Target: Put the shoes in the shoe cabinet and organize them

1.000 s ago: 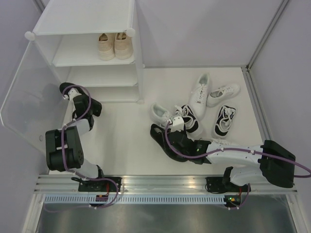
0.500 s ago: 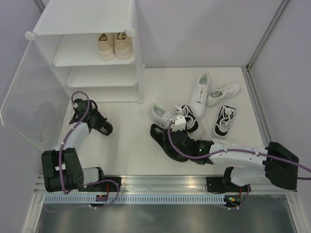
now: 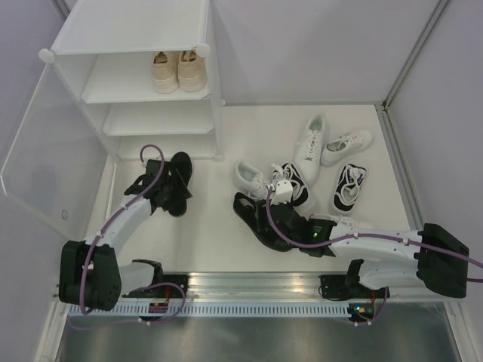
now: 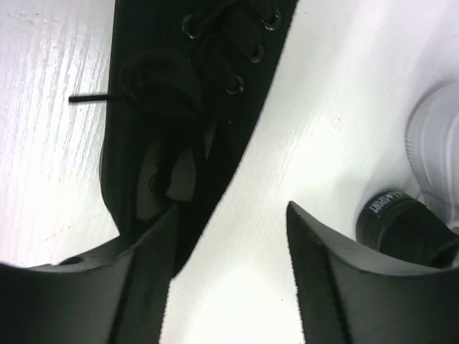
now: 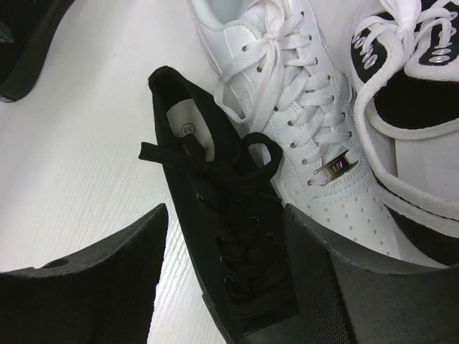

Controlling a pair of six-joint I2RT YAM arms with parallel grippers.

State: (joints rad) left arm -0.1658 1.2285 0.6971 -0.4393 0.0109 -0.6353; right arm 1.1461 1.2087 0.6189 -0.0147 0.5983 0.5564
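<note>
- The left arm's fingers (image 4: 229, 215) stand apart. The heel of an all-black shoe (image 3: 179, 181) lies against one of them, but nothing is clamped.
- That shoe rests on the tabletop (image 3: 211, 234) just in front of the shoe cabinet (image 3: 128, 30), at the cabinet's 6 o'clock and outside its lowest tier. The frosted door (image 3: 45, 151) hangs wide at 9 o'clock.
- The beige pair (image 3: 179, 72) sits side by side on the upper shelf; the two tiers below look bare.
- The right arm's fingers (image 5: 224, 215) are also apart, straddling the second black shoe (image 3: 249, 215) without closing on it.
- At its 1 to 3 o'clock lie the white shoes (image 3: 310, 147) and the black-and-white pair (image 3: 349, 188), crowded together.
- Step in hand, as I judge it: shelving the black pair, with most shoes not yet sorted.
- Next, the left shoe needs nudging or re-gripping into a lower tier, toe inward. The right fingers must close across the laced midsection and lift clear of the touching white shoe.
</note>
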